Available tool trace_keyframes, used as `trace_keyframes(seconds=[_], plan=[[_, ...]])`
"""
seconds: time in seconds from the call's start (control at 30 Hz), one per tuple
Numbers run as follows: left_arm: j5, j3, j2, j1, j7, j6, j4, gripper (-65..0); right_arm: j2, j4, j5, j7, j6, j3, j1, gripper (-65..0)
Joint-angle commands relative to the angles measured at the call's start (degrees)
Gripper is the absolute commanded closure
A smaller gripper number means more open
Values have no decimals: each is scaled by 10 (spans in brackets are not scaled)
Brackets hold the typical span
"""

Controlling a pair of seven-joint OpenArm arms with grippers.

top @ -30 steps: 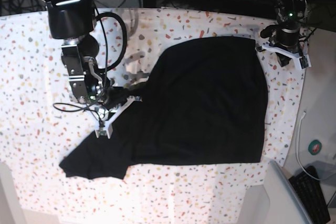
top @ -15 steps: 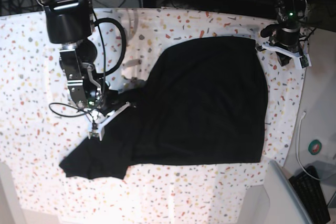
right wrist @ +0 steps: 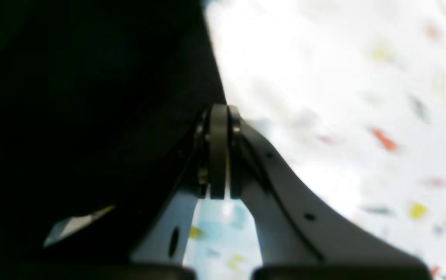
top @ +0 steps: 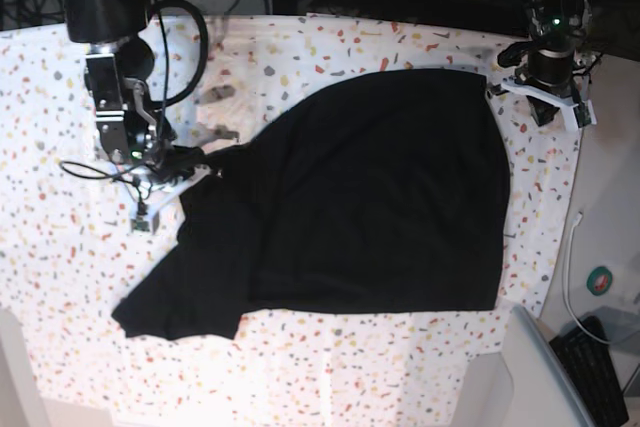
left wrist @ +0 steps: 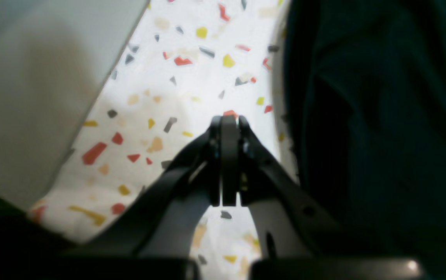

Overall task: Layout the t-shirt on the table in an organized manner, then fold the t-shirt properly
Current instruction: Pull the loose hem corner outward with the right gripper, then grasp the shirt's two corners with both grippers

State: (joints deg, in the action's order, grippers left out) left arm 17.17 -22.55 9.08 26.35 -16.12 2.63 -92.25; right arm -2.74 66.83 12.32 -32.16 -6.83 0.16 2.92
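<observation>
Since the earlier frame, my right tool (right wrist: 225, 107) has shifted toward the left of the base view, drawing a piece of the black t-shirt (top: 380, 197) outward with it. My right arm (top: 125, 97) has swung the same way, while my left arm (top: 558, 7) has stayed almost where it was.

I have the right tool closed on the edge of the t-shirt, with the dark fabric running up to its tips in the right wrist view. My left tool (left wrist: 225, 118) is closed on nothing, its fingers together, near the t-shirt but apart from it.

The t-shirt lies across the middle of the counter (top: 60, 247), on the white cloth with its coloured flecks. It is spread unevenly: a broad, mostly smooth part is on the base view's right, and a narrower part reaches toward the lower left. I cannot make out its neck or label.

Along the right side of the base view I see a white cable (top: 567, 267), a small round green thing (top: 600, 280) and a black keyboard (top: 595, 367), the last beside a grey panel (top: 535, 377)
</observation>
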Motion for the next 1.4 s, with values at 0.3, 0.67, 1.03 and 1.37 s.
trace_keyframes(seconds=[0.3, 0.67, 1.03, 1.37], plan=[[0, 21, 8, 7, 15, 0, -42, 0, -35, 115, -15, -34, -19, 154, -183, 0], [-6, 198, -9, -70, 14, 4, 15, 0, -43, 338, -15, -34, -18, 162, -211, 0], [-7, 193, -31, -120, 17, 5, 136, 0, -96, 67, -15, -33, 42, 158, -27, 0], [-7, 141, 11, -129, 17, 5, 193, 0, -102, -59, -15, -35, 46, 227, -19, 0]])
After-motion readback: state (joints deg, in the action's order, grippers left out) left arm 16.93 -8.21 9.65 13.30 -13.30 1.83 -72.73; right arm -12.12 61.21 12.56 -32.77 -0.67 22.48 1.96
